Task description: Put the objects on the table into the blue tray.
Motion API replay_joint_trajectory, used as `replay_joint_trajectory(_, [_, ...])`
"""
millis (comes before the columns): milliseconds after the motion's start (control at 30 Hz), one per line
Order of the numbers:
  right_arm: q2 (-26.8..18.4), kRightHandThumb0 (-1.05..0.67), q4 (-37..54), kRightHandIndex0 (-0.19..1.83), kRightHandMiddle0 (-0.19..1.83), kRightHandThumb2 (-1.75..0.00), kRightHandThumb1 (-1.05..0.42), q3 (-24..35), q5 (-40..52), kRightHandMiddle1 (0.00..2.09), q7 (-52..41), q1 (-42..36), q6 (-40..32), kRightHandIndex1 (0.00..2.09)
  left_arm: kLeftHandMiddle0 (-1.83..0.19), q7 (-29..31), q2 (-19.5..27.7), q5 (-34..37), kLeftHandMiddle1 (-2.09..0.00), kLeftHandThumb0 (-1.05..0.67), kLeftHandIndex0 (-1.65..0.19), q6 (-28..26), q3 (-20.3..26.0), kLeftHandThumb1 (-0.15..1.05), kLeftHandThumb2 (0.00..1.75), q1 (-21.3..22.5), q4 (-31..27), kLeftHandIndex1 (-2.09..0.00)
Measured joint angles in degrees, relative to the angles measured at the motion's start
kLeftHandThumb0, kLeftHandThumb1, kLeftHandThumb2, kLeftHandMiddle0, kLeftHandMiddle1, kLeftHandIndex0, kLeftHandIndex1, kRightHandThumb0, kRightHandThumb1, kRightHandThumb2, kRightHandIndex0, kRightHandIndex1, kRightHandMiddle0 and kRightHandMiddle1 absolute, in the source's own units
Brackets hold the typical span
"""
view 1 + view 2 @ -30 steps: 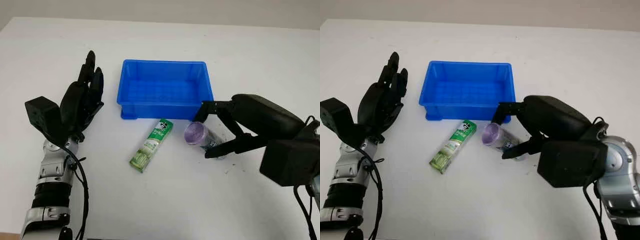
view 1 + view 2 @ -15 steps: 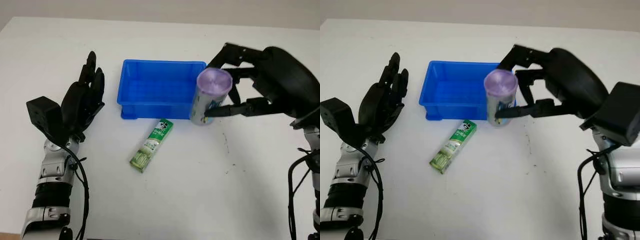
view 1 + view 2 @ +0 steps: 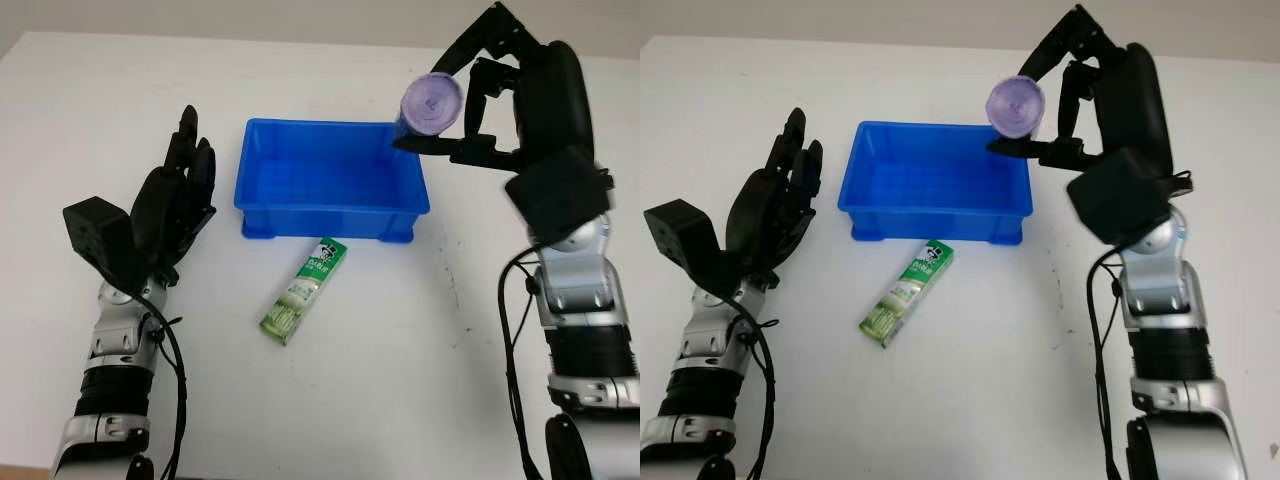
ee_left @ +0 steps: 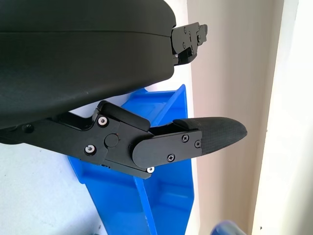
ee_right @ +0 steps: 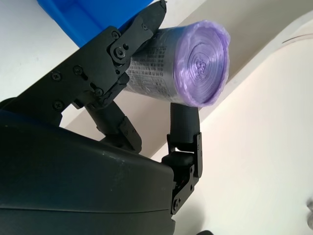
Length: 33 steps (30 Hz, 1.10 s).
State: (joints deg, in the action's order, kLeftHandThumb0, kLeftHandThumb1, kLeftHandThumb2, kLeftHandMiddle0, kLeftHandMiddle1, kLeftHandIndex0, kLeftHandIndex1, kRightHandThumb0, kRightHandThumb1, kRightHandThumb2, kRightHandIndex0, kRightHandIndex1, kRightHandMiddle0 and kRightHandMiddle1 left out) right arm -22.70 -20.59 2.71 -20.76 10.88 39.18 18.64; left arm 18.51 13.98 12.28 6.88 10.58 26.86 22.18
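Note:
My right hand is shut on a purple roll of bags and holds it in the air above the right end of the blue tray. The right wrist view shows the roll clamped between the black fingers. A green toothpaste box lies on the white table just in front of the tray. My left hand is open, raised upright to the left of the tray, holding nothing. The tray also appears behind the fingers in the left wrist view.
The white table stretches out around the tray. The tray's inside holds nothing that I can see.
My right hand took the purple roll off the table in front of the tray, then lifted it up and back to above the tray's right end. The left hand barely moved.

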Motion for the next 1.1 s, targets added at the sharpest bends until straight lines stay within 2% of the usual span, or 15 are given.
replay_joint_trajectory(33, [0.0,-0.39,-2.2,0.45,0.25,-0.06,-1.02,-0.3,0.2,1.88,-0.3,0.6,1.3,1.95,0.19,0.0,0.0,0.0,0.00,-0.80,0.19,0.0,0.0,1.05,0.56,0.0,0.0,0.00])
replay_joint_trajectory(67, [-0.3,-0.45,-3.7,0.23,0.09,-0.06,-1.03,-1.0,0.8,1.61,-2.6,1.1,1.7,1.69,0.19,0.0,0.0,0.0,0.00,-0.81,0.19,0.0,0.0,1.05,0.56,0.0,0.0,0.00])
replay_joint_trajectory(100, [-1.3,-0.51,-4.8,0.06,0.00,-0.07,-1.04,-2.1,1.4,1.22,-7.0,1.6,1.6,1.25,0.19,0.0,0.0,0.0,0.00,-0.81,0.19,0.0,0.0,1.05,0.56,-0.1,0.0,0.00])
replay_joint_trajectory(167, [-2.8,-0.56,-5.3,0.03,0.03,-0.06,-1.04,-4.1,2.2,0.64,-14.5,2.0,0.5,0.56,0.19,0.0,0.0,0.1,0.00,-0.81,0.19,0.0,0.0,1.05,0.56,-0.1,0.0,0.00])
replay_joint_trajectory(200, [-3.4,-0.58,-5.2,0.02,0.03,-0.06,-1.04,-4.8,2.5,0.49,-17.6,2.1,-0.6,0.38,0.19,0.0,0.0,0.1,0.00,-0.81,0.19,0.0,0.0,1.05,0.56,-0.2,0.0,0.00])
replay_joint_trajectory(267, [-4.5,-0.62,-4.7,0.00,0.04,-0.07,-1.05,-5.8,2.6,0.34,-21.6,2.1,-2.3,0.21,0.19,0.0,0.0,0.1,0.00,-0.81,0.19,0.0,0.1,1.05,0.55,-0.3,0.0,0.00])
replay_joint_trajectory(367, [-5.7,-0.64,-3.0,-0.04,0.01,-0.16,-1.05,-6.3,1.8,0.22,-23.8,2.1,-4.6,0.11,0.19,0.0,0.0,0.1,0.00,-0.81,0.19,0.0,0.2,1.05,0.55,-0.5,0.0,0.00])
replay_joint_trajectory(533, [-6.3,-0.59,-1.8,-0.02,-0.01,-0.31,-1.05,-6.3,2.1,0.14,-24.7,2.0,-5.0,0.09,0.19,0.0,0.0,-0.4,0.00,-0.77,0.19,0.2,0.1,1.05,0.59,-0.5,0.0,0.00])
replay_joint_trajectory(733, [-6.3,-0.50,0.8,0.02,0.00,-0.33,-1.05,-6.0,2.1,0.13,-23.5,0.7,-6.6,0.09,0.19,-0.1,0.0,-0.9,0.00,-0.77,0.19,0.8,0.1,1.05,0.60,-0.5,1.4,0.00])
replay_joint_trajectory(933, [-5.6,-0.51,5.1,0.06,0.04,-0.33,-1.05,-4.1,1.2,0.13,-17.0,-2.0,-7.3,0.10,0.19,0.0,0.3,-0.9,0.00,-0.79,0.19,0.8,0.1,1.05,0.58,-0.4,1.5,0.00])
replay_joint_trajectory(1100, [-2.7,-0.52,10.0,0.05,0.02,-0.42,-1.05,-1.0,6.3,0.13,-15.0,-7.1,-7.7,0.09,0.19,0.6,1.8,-1.0,0.00,-0.77,0.19,0.8,0.5,1.05,0.58,-0.4,1.0,0.00])
